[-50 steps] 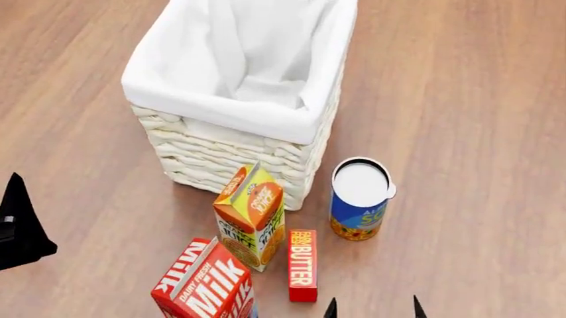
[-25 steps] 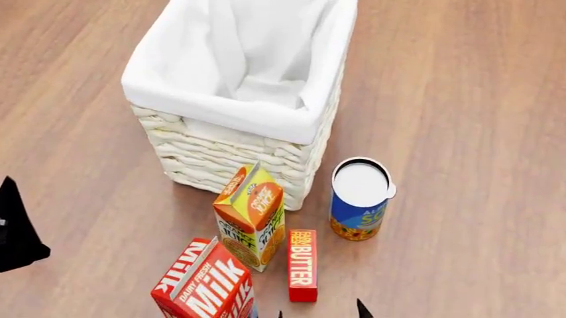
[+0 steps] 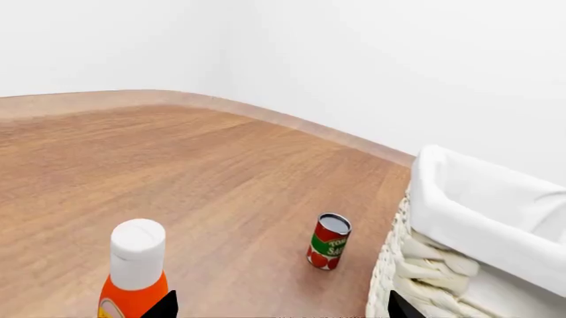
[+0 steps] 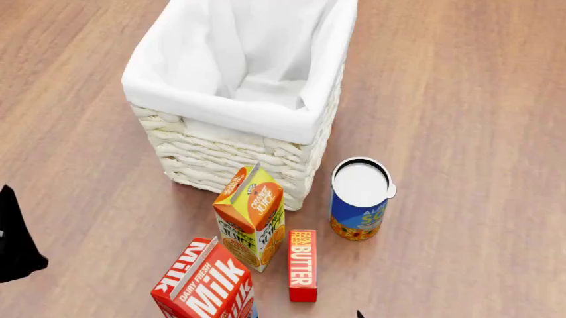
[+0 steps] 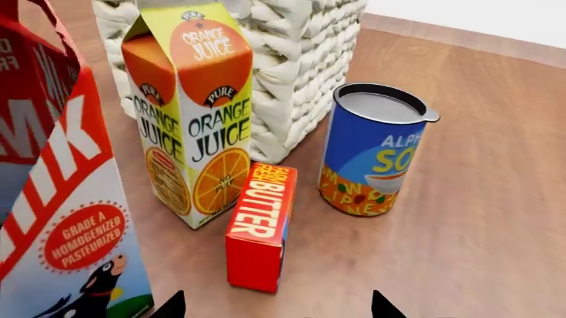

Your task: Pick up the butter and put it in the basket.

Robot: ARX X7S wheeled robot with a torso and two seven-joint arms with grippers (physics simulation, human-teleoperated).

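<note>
Wood-grain brown surface point(image 3: 195, 172) fills most of the left wrist view, running back to a white wall. At the bottom edge the two dark tips of the left pincer point(image 3: 281, 308) stand wide apart, released and holding nothing. By the lower-left tip rises an orange bottle with a white cap point(image 3: 134, 271). Near the middle stands a small red-and-green can point(image 3: 329, 241), close beside the large cream-white woven wicker basket with white cloth liner point(image 3: 460, 245) at the right edge.

From the head view, the basket point(image 4: 238, 86) takes the upper centre of the frame. Below its near corner stands the orange gable-top juice carton point(image 4: 250, 217); the small slim red-and-orange butter box point(image 4: 303, 265) lies flat just right of the carton, at lower centre. Right of it stands a blue soup can with a white lid point(image 4: 358, 197), and at the lower left the tall red-and-white milk carton point(image 4: 205, 281). A black part of the left arm shows at the far left edge.

Seen by the right wrist camera, the butter point(image 5: 262, 225) lies at centre, between the juice carton point(image 5: 188, 112) and the soup can point(image 5: 376, 149), the milk carton point(image 5: 53, 192) at the left edge, and the basket's wicker wall point(image 5: 292, 59) behind. The right pincer point(image 5: 276, 308) shows two dark tips spread apart at the bottom edge, unclenched and empty, near the butter's closest end without touching it.
</note>
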